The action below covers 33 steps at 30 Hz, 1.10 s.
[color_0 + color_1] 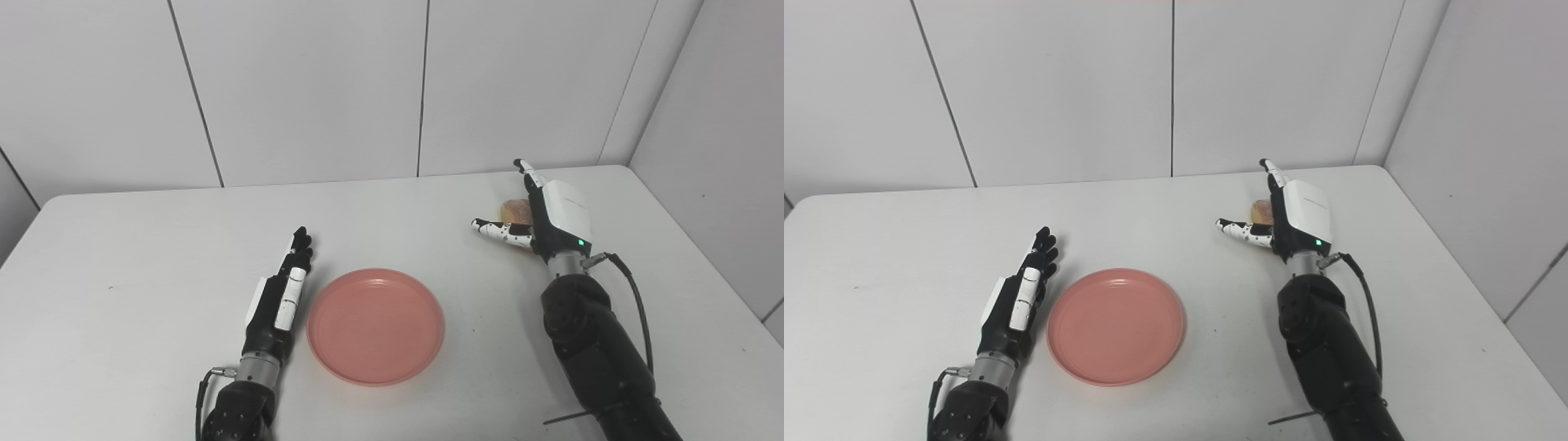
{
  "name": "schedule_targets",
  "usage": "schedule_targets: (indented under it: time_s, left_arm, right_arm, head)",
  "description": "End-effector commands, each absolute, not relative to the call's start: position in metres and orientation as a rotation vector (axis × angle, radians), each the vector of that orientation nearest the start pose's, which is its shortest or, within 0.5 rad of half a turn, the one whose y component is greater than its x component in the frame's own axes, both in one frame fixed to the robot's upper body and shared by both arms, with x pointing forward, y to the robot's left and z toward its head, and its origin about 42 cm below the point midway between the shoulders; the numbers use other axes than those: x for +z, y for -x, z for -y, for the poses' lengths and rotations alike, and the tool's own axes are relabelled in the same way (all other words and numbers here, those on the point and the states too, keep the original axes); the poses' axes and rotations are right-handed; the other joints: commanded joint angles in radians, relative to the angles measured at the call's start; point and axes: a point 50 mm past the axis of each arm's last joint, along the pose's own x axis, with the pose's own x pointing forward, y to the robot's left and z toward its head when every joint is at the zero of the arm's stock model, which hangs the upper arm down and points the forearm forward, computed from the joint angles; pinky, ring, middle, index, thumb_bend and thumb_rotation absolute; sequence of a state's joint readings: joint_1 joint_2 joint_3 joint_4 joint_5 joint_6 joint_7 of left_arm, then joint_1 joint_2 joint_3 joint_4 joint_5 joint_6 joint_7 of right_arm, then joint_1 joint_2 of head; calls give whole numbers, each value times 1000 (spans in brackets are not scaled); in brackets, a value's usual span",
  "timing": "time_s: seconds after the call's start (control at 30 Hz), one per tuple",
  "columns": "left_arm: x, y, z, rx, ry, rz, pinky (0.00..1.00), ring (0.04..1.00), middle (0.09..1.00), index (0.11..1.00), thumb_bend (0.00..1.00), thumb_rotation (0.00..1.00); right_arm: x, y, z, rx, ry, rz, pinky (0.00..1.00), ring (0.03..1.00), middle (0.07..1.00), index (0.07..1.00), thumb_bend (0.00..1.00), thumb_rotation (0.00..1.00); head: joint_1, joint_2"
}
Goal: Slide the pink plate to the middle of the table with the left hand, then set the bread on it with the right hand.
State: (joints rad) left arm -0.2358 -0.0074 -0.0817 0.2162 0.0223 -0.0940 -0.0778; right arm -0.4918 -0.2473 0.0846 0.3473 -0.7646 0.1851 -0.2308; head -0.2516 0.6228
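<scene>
Pink plate near centre, bread behind right hand

Pink plate (375, 325) lies flat on the white surface (122, 245), roughly at mid-width and toward the near edge. It carries nothing.

Left hand (280, 295) rests just beside the plate's left rim, edge-on, fingers (300, 245) straight and held together, pointing away toward the far wall. Whether it touches the rim cannot be told from either view; it holds nothing, and reads as open.

Right hand (1292, 217) stands well to the right of the plate and farther back. Its white back shell faces the camera, a green light showing near the wrist. One of its fingers (1273, 168) points up and away; the thumb (1237, 230) juts out to the left, low over the surface. The fingers are spread, not closed.

Bread (1261, 212) — a small brown roll — sits on the surface on the far side of the right hand, between the raised finger and the thumb. Only part of it shows; the palm hides the rest. Contact between hand and bread cannot be confirmed — no grip is visible.

Black cable (637, 306) loops from the right wrist down along the forearm
</scene>
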Motion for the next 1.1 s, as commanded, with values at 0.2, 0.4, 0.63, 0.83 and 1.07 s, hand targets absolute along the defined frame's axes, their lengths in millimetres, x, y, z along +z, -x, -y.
schedule_targets:
  time_s: [0.2,0.4,0.63,0.83,1.07]
  left_arm:
    - [98,-343,-167,-206,-45,61,1000,1000,1000,1000,791,1000]
    - [99,-341,-165,-213,-40,66,1000,1000,1000,1000,758,1000]
    - [99,-339,-164,-222,-37,70,1000,1000,1000,1000,742,1000]
    - [102,-336,-162,-229,-26,75,1000,1000,1000,1000,729,1000]
    - [103,-335,-160,-224,-22,79,1000,1000,1000,1000,738,1000]
  right_arm:
    - [210,-462,274,-330,1116,158,805,856,874,888,810,441]
    - [203,-468,280,-323,1155,109,796,851,872,888,783,445]
    - [194,-472,287,-326,1140,79,737,829,859,867,746,319]
    - [193,-470,289,-325,1059,120,534,650,735,764,649,68]
    - [191,-466,290,-345,983,136,296,384,497,557,532,0]
  head:
    - [7,-1]
    - [9,2]
    - [13,5]
    - [10,8]
    - [12,12]
